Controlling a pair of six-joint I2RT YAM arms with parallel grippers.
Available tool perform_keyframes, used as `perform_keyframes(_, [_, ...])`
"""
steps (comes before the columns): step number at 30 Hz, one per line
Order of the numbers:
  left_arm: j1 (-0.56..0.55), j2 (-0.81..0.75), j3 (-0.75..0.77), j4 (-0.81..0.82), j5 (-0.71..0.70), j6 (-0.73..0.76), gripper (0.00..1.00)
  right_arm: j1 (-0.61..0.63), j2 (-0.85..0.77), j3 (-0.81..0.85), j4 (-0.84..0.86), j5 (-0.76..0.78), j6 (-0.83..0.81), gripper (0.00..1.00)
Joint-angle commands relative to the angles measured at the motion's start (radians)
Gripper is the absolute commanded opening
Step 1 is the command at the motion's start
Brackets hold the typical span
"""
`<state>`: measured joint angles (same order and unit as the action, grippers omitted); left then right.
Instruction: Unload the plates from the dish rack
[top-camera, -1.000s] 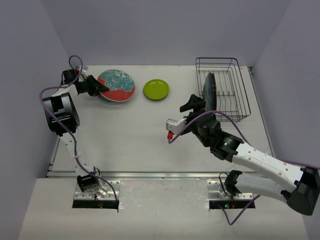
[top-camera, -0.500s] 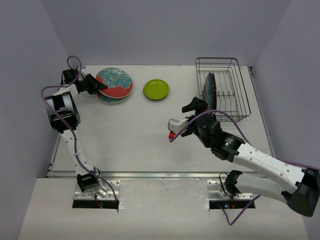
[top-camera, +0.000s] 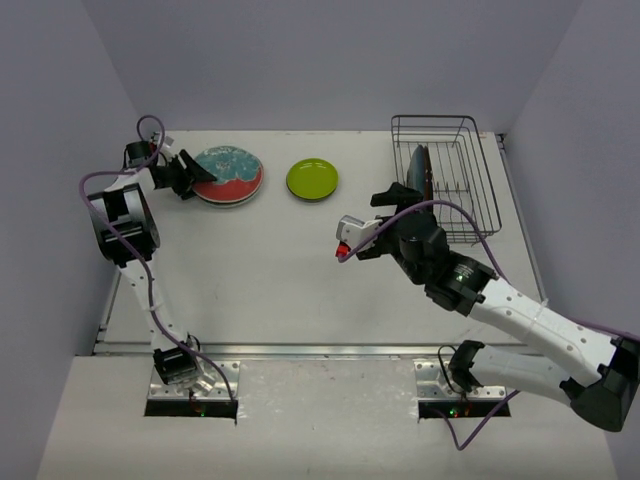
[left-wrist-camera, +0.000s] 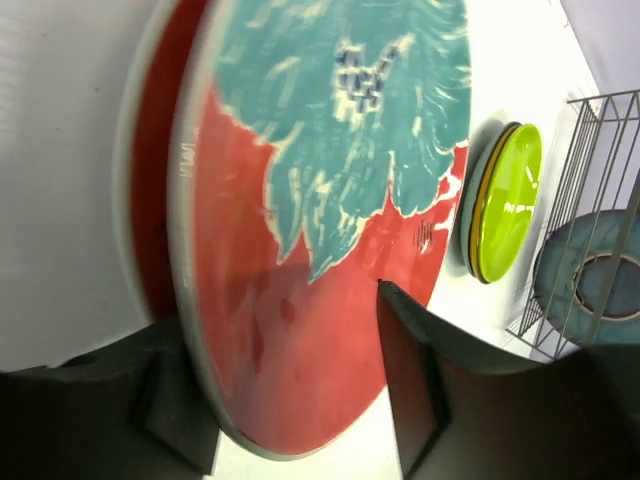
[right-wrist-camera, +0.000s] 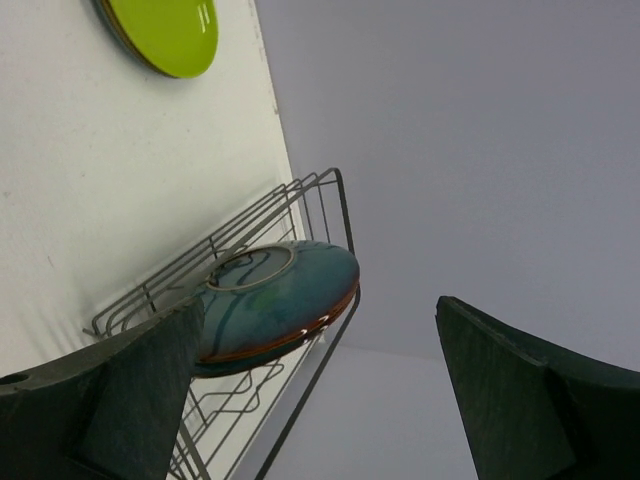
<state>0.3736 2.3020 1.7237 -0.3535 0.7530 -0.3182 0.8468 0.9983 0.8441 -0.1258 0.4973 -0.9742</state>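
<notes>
Dish rack (top-camera: 468, 190) holds blue plate (top-camera: 418, 175); green plate (top-camera: 312, 179) nearby.

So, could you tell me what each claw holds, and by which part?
Nothing. The left claw stands open astride the rim of the red-and-teal plate; the right claw is open, empty.

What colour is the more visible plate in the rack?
Teal-blue plate, best seen in the right wrist view.

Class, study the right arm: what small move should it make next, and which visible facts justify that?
Probably ease the right gripper forward until its fingers straddle the rim of the blue plate, before closing. Its jaws stand wide open and empty, short of the plate, which stands on edge beside another one in the dish rack.
</notes>
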Motion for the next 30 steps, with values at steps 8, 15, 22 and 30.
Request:
perform_keyframes(8, [-0.108, -0.266, 0.028, -0.115, -0.665, 0.295, 0.68, -0.137, 0.102, 0.344, -0.206, -0.059, 0.415, 0.99])
perform_keyframes(15, [-0.251, -0.374, -0.044, -0.067, -0.946, 0.386, 0.73, -0.321, 0.172, 0.486, -0.364, -0.137, 0.688, 0.99])
perform_keyframes(22, [-0.316, -0.592, -0.215, 0.039, -0.89, 0.425, 0.74, -0.826, 0.387, 0.654, -0.683, -0.611, 0.979, 0.8])
perform_keyframes(30, [-0.421, -0.819, -0.377, 0.047, -0.84, 0.471, 0.75, -1.01, 0.561, 0.71, -0.706, -0.937, 0.887, 0.57])
